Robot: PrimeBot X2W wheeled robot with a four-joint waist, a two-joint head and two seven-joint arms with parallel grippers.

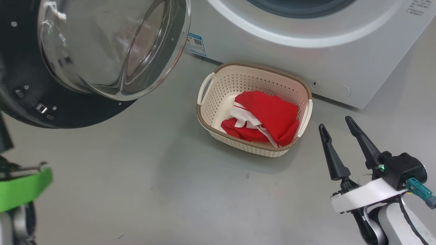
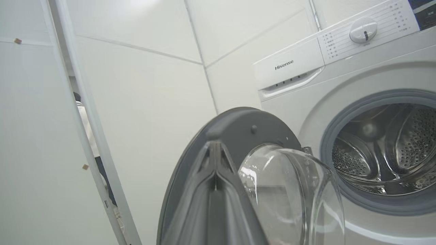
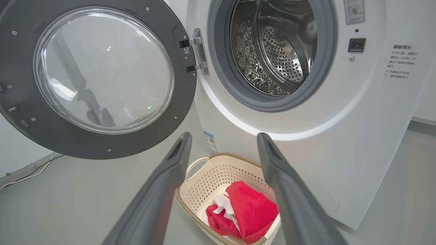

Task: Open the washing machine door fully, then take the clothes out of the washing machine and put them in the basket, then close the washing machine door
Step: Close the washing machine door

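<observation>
Beyond the wide-open right end effector, clothes inside the basket.

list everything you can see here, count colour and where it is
washing machine: one, white, behind the basket
washing machine door: one, dark rim, clear glass, swung wide open
drum: one, steel, inside the machine
basket: one, cream, brown rim, on the floor
clothes: one bundle, red and white, in the basket
label sticker: one, blue, machine's lower front
dial: one, white, control panel
floor: grey, under everything
left gripper: one, dark, shut, near the door
right gripper: one, dark, open, right of the basket
</observation>
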